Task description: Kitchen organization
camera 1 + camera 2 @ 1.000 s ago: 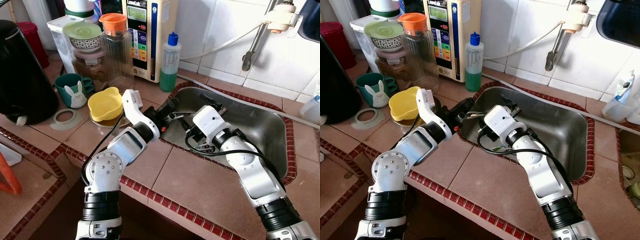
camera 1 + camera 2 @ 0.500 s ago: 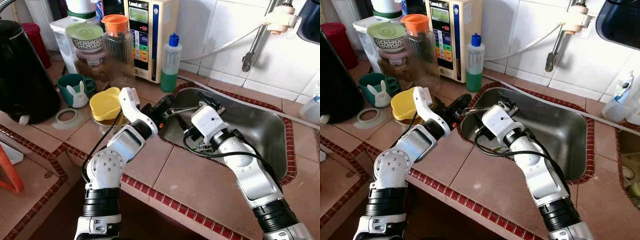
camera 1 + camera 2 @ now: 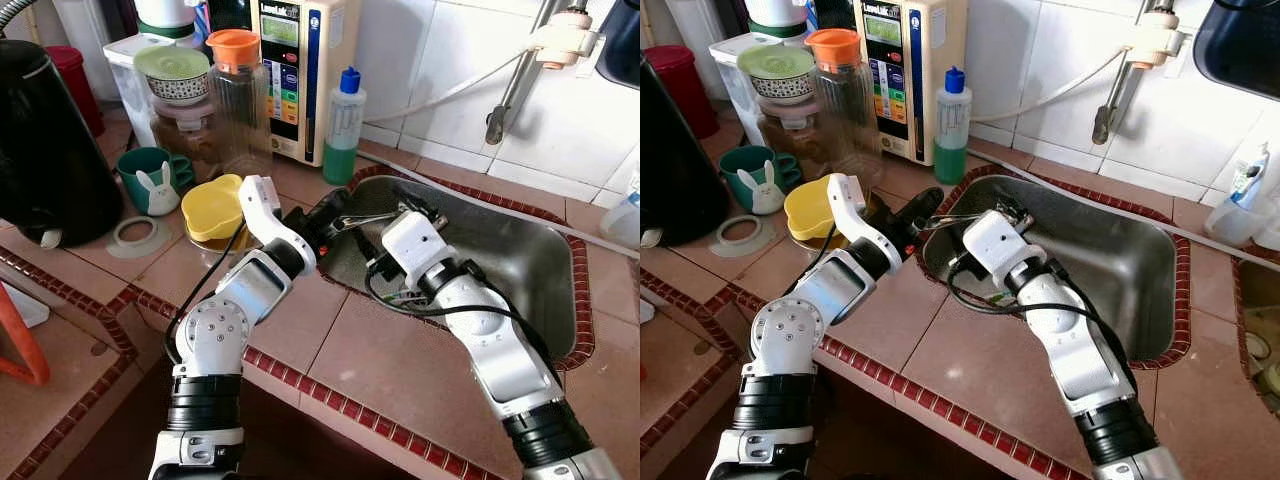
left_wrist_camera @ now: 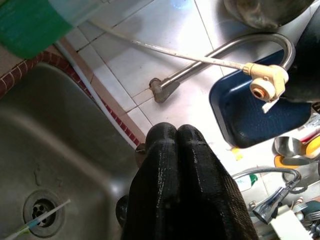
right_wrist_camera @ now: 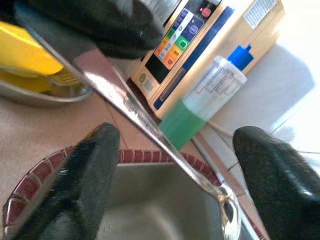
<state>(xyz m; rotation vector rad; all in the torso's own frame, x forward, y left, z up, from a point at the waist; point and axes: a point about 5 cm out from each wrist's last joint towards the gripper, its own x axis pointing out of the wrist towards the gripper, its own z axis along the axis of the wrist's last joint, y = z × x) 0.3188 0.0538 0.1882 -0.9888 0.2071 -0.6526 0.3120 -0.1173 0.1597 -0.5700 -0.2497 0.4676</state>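
Over the near left corner of the steel sink, the left hand has its two black fingers pressed together on the handle of a metal spoon, which runs from that grip out across the basin toward the right hand. The right hand's fingers are spread wide, one on either side of the spoon; the bowl end lies between them without touching either (the handle passes closer to one finger than to the other). Just to the left of the left hand, on the tiled surface, sits a yellow bowl. Farther behind it are a green mug with a rabbit figure, a clear jar with an orange lid and a bottle of green liquid with a blue cap. Below the left hand, a thin straw-like piece lies across the sink drain.
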